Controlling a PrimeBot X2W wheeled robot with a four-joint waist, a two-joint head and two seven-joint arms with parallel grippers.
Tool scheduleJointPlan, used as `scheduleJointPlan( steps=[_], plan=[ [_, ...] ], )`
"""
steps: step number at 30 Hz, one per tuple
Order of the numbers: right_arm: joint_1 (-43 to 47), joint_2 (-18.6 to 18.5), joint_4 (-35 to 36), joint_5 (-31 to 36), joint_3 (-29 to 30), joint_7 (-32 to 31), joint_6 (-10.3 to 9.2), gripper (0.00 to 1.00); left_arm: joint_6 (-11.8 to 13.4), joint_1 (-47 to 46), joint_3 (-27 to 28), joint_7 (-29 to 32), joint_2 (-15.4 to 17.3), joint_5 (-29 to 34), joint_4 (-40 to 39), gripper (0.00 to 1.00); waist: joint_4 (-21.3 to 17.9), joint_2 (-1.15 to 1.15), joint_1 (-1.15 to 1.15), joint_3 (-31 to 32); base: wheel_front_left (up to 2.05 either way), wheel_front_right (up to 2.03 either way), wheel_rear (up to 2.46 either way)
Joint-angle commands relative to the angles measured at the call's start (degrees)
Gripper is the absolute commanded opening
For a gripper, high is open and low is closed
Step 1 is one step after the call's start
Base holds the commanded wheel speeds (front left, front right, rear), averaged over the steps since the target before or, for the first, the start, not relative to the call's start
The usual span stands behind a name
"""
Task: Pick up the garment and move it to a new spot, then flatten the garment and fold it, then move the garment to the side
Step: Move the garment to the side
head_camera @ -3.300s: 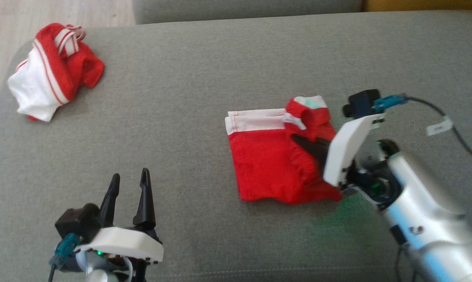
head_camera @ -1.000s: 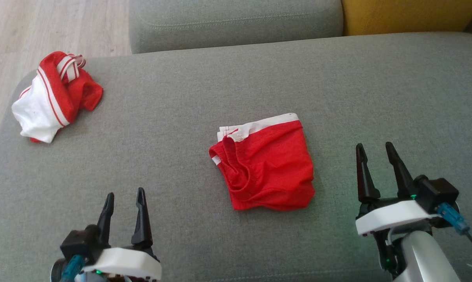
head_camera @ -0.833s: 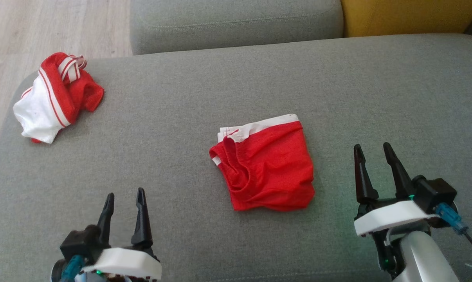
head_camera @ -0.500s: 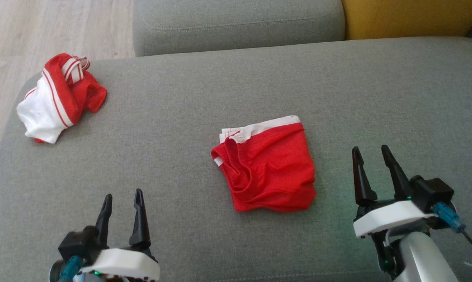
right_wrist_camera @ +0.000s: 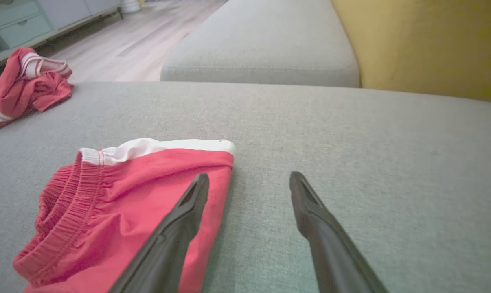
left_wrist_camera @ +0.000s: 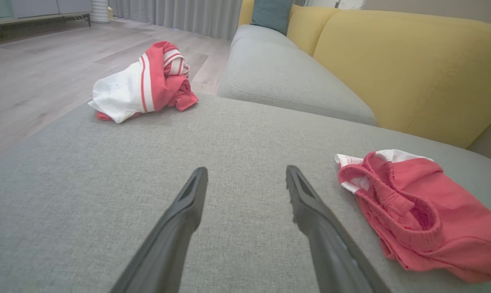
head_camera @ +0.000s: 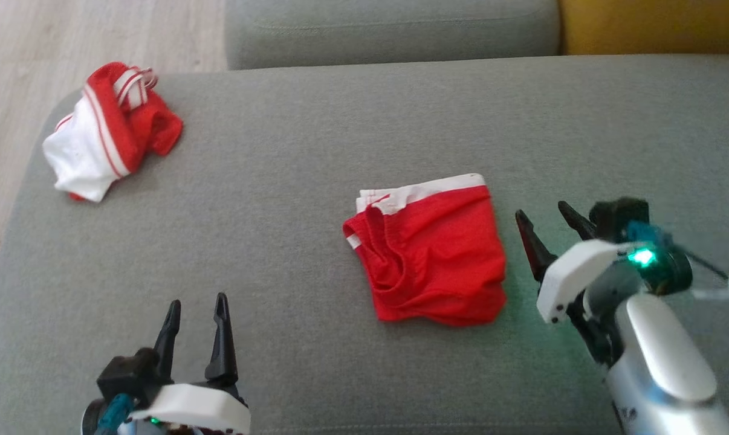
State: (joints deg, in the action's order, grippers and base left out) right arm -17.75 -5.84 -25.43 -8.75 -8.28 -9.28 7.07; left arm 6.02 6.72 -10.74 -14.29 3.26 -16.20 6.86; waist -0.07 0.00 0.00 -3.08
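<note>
The jersey (head_camera: pixel 107 130) is bunched up at about 10 o'clock on the grey sofa seat (head_camera: pixel 292 199) in the head view. It's right by the rounded corner, with the wood floor (head_camera: pixel 20 54) just past it. It's a crumpled red and white heap with striped trim on top, and nothing is touching it.

Mid-seat, a bit toward 3 o'clock, a pair of red shorts (head_camera: pixel 431 260) is folded into a rough square with a white band along its 12 o'clock edge.

The left jaws are down at 7 o'clock, spread wide and holding nothing, well apart from both pieces. The right jaws sit just off the shorts' 3 o'clock side, also wide open and empty, tilted toward 11 o'clock.

From the head view they look just clear of the cloth. In the right wrist view, one finger (right_wrist_camera: pixel 176 228) overlaps the shorts' edge and the other is over bare seat. I honestly can't tell if it's touching the fabric or just above it. That view also has a pale cabinet (right_wrist_camera: pixel 13 20) at 10 o'clock, beyond the jersey.

The left wrist view adds what the head view crops: the yellow backrest (left_wrist_camera: pixel 392 61) and a teal cushion (left_wrist_camera: pixel 272 14) up at 12 o'clock. There the jersey is at 11 o'clock and the shorts at 4 o'clock of the fingers.
</note>
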Motion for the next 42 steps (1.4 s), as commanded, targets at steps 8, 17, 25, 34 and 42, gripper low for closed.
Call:
scheduleJointPlan(
  steps=[8, 17, 25, 34, 42],
  plan=[
    [-6.9, -4.2, -5.9, -10.7, -7.2, -10.1, 0.42, 1.00, -0.2, -4.1, 1.3, -0.7, -0.4, -0.2, -0.8, 1.00, 4.4, 0.00, 0.00, -2.0, 0.00, 0.00, 0.00],
    [-9.7, -5.3, -11.1, -17.0, -10.9, -13.3, 0.42, 0.49, -0.2, -4.6, 1.2, -0.7, -0.4, -0.5, -0.8, 1.00, 6.0, 0.00, 0.00, -3.1, 0.00, 0.00, 0.00],
    [-14.0, -6.4, -14.1, -20.2, -13.6, -12.5, 0.42, 0.00, -0.1, -5.6, 1.0, -0.7, -0.4, -0.2, -1.4, 1.00, 4.0, 0.00, 0.00, -5.4, 0.00, 0.00, 0.00],
    [-19.7, -9.7, -14.6, -20.1, -14.3, -7.9, 0.42, 0.00, -0.2, -7.7, 0.5, -0.7, -0.4, 1.5, -2.5, 1.00, -2.8, 0.00, 0.00, -9.2, 0.00, 0.00, 0.00],
    [-25.6, -11.1, -13.2, -19.1, -13.5, -5.8, 0.42, 0.00, -1.3, -11.3, 0.5, -0.7, 0.8, 4.1, -3.4, 1.00, -14.0, 0.00, 0.00, -14.8, 0.00, 0.00, 0.00]
  ],
)
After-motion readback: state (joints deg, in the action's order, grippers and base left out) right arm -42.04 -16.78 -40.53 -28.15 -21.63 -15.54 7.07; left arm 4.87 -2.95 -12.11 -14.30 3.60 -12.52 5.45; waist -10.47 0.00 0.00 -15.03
